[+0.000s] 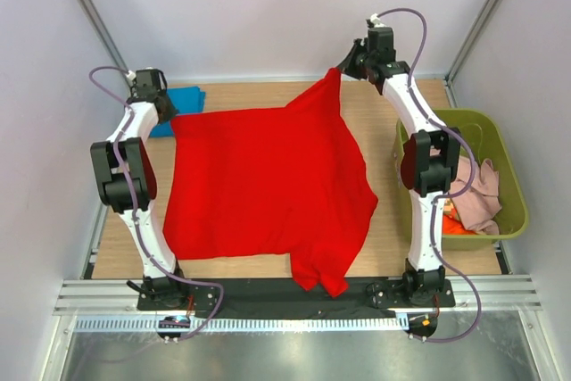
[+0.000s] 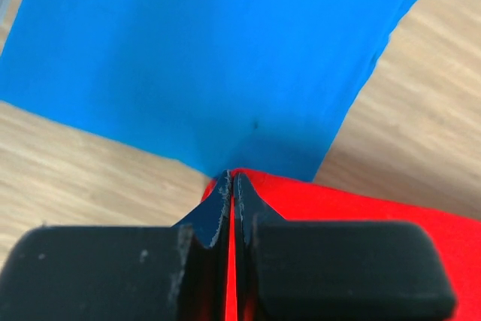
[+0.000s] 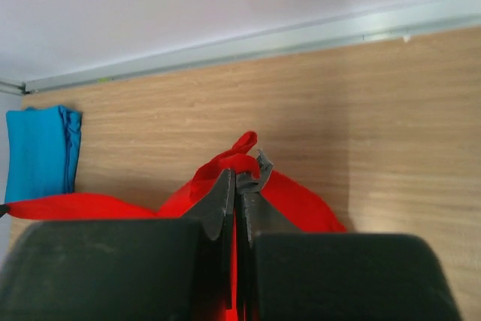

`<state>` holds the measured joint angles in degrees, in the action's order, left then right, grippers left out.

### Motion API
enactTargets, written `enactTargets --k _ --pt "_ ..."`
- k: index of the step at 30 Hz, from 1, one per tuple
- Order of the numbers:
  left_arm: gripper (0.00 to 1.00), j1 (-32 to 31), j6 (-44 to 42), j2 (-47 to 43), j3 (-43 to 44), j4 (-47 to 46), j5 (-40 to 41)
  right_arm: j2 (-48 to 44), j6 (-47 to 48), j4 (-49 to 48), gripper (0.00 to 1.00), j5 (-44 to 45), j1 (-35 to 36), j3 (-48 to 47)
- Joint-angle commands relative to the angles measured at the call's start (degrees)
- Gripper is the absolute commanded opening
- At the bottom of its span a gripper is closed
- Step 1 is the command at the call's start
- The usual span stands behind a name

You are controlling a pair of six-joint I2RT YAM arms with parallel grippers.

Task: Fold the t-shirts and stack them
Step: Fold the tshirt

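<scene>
Left gripper [image 2: 231, 180], jaws pressed together, is pinching the red t-shirt [image 1: 268, 185] at its far-left corner, over the blue t-shirt [image 2: 210, 58]. Right gripper [image 3: 239, 177] is likewise pinching another corner, holding it raised near the table's [image 1: 388, 247] far edge.

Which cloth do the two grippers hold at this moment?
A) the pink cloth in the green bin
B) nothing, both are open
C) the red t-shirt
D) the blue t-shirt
C: each wrist view shows red cloth pinched between shut fingers, at the left gripper and at the right gripper. The red t-shirt hangs spread between them, while the blue t-shirt lies folded on the table.
</scene>
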<state>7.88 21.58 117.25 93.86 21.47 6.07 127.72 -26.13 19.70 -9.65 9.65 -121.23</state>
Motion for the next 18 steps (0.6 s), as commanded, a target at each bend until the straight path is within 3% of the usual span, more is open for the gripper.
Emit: enactTargets --k 1,9,18 --pt "0.00 0.12 -0.67 -3.52 2.72 5.15 1.93 -5.80 -2.43 8.84 0.01 -0.19 0.19 -0.24" --pt "0.00 0.12 0.74 -7.47 0.97 12.79 2.99 -14.25 -3.49 17.73 0.01 2.70 0.63 7.14" --pt "0.00 -0.06 5.40 -16.08 -7.54 20.96 4.57 -25.57 -7.71 27.04 0.01 3.23 0.72 19.52"
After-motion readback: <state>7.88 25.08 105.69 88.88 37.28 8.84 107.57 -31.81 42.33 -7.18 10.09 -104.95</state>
